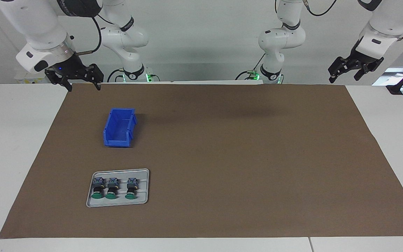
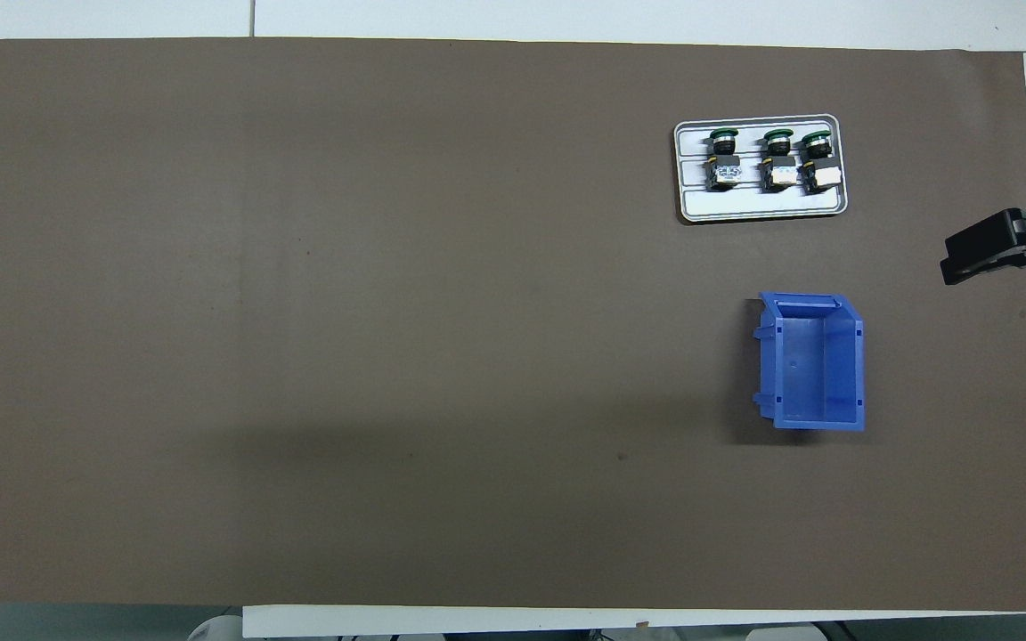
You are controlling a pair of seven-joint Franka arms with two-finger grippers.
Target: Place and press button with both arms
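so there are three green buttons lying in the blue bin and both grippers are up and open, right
Not quite: the three green buttons lie on the grey tray, as the facing view shows. The blue bin is empty. The left gripper and right gripper are indeed up and open.

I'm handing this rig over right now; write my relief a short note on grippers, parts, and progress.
Right gripper: open, empty, raised over the mat's edge at its own end.
Left gripper: open, empty, raised at its own end.
Three buttons lie on the grey tray, green caps pointing away from the robots.
Blue bin: empty, nearer the robots than the tray.
Done: nothing.
Left: pick, place and press a button.
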